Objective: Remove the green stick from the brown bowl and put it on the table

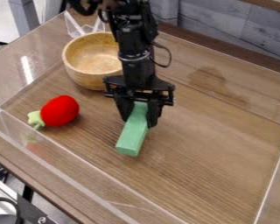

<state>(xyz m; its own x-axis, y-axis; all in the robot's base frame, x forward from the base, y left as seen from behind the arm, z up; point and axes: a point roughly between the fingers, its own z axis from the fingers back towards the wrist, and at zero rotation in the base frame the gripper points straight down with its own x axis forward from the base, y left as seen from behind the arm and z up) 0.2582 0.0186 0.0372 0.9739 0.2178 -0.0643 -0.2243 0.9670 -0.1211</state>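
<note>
Sitting at the left of the table (224,175), a red strawberry toy (59,110) lies near the empty brown bowl (95,59). Right of them, my claw (139,115) points down, jaws clamped on the green stick's (134,135) upper end; its lower end touches the wood.

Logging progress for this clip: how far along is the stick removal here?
Done: the green stick is out of the brown bowl, which looks empty. In hand: the gripper holds the stick's upper end, its lower end on or near the table. Left: release and withdraw.
</note>
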